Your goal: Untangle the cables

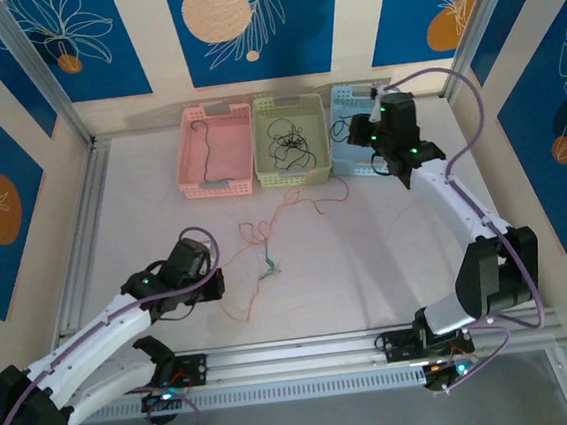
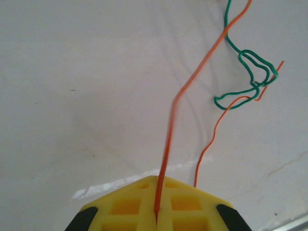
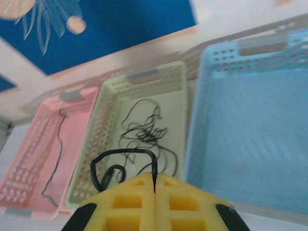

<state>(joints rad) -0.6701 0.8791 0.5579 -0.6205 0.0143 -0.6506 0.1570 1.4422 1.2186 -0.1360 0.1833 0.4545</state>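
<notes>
I am working over a pale, whitish surface (image 1: pixel 369 265) that is catching a soft glare of light. Cream walls (image 1: pixel 133 111) are standing around it, carrying blue panels (image 1: pixel 277 42) printed with white leaves and orange discs. Aluminium posts (image 1: pixel 34 71) are rising at the back corners, and a metal rail (image 1: pixel 307 351) is running along the near edge.

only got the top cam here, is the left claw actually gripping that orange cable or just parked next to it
observer: Gripping. The left claw is shut with the orange cable pinched in its tip.
operator: and the right claw, anything in it
observer: Yes, the right claw is shut on a black cable that arches out of its tip in a loop.
operator: green one caught on the orange
observer: An orange strand crosses the loop of the green cable; knotted or not, I cannot tell.
</notes>
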